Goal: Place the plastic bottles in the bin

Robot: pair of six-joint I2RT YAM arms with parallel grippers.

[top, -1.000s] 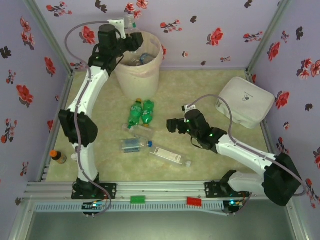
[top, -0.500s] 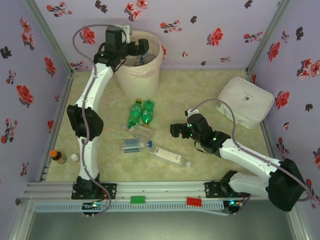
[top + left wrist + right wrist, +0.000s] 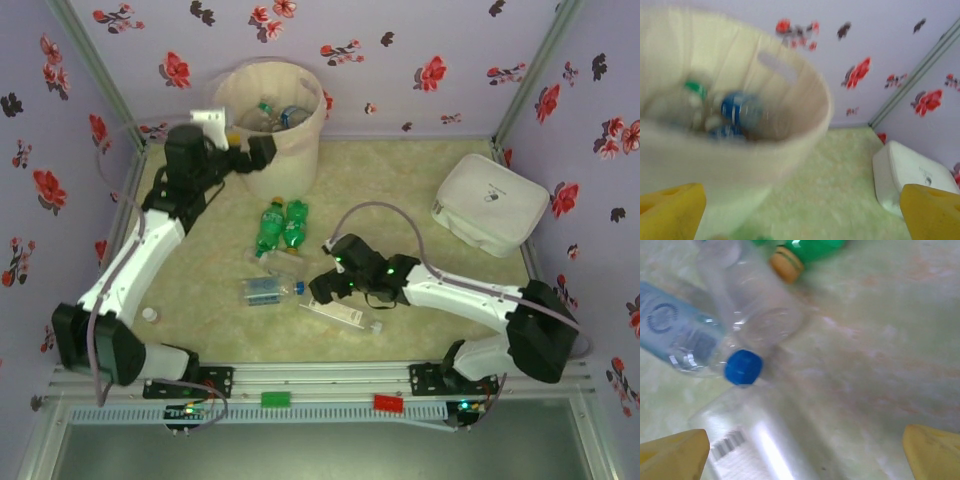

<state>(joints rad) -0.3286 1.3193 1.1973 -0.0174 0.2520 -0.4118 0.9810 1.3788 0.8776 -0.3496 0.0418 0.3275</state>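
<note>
The left claw (image 3: 262, 152) had emptied into the bin (image 3: 300, 140) and backed off, open; the right claw (image 3: 318, 290), open too, had swung over the next bottle (image 3: 342, 313).

Overhead looks down (wrist cameras closer).

Upper left, the bin (image 3: 296, 146) gapes open at the top, with a few bottles lying low inside. Mid-frame, green bottles (image 3: 280, 225) and clear bottles (image 3: 268, 289) clutter the mat, and the right gripper (image 3: 318, 290) stands wide-jawed just beside them. From there, bare mat runs right to the white box (image 3: 490, 205).
</note>
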